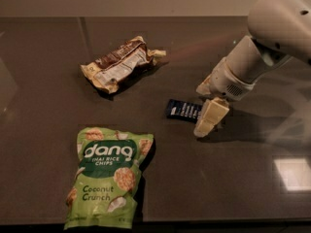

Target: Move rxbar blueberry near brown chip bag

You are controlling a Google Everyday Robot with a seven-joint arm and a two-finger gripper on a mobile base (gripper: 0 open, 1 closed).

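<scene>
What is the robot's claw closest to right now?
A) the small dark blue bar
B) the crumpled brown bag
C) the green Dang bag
A: the gripper sits at the right end of the rxbar blueberry, while the brown chip bag and the green Dang bag lie well off to the left in the picture.
</scene>
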